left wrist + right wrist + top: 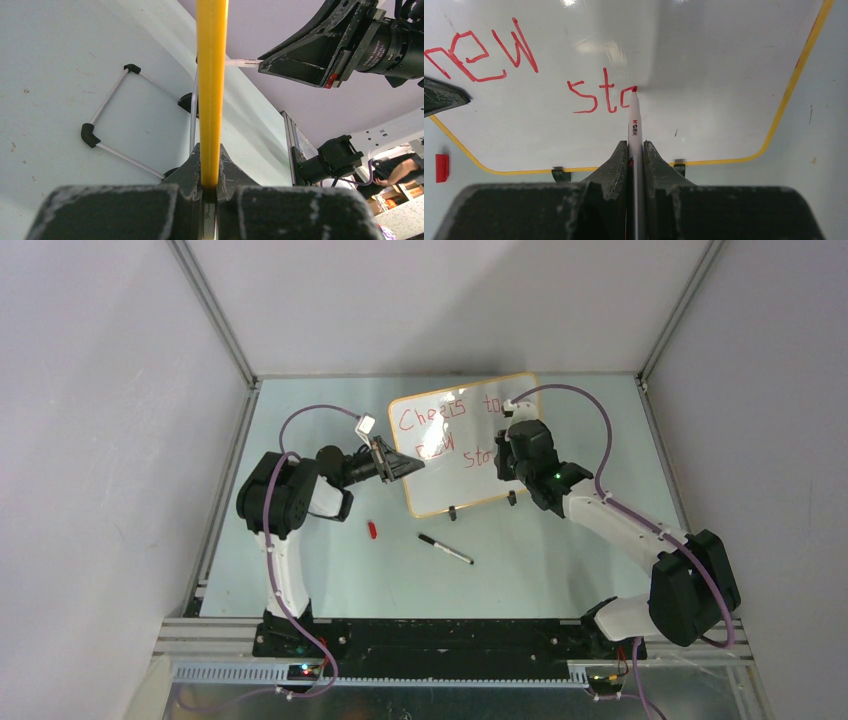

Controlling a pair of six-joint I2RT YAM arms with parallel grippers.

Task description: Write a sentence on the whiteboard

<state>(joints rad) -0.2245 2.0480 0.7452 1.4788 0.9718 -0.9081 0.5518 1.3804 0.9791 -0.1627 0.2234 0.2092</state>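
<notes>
The right pincer [636, 150] pinches the marker [634, 125], tip on the whiteboard [704, 75] mid-frame; keep pressure light and even while the left pincer [210, 155] pinches the rim [211, 75] steady

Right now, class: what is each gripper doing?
Left gripper: closed on the whiteboard rim.
Right gripper: closed on the marker, tip on the board.

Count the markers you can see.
2. One marker is in the right claw, tip on the whiteboard; a second marker lies on the table. More may be hidden.
</notes>
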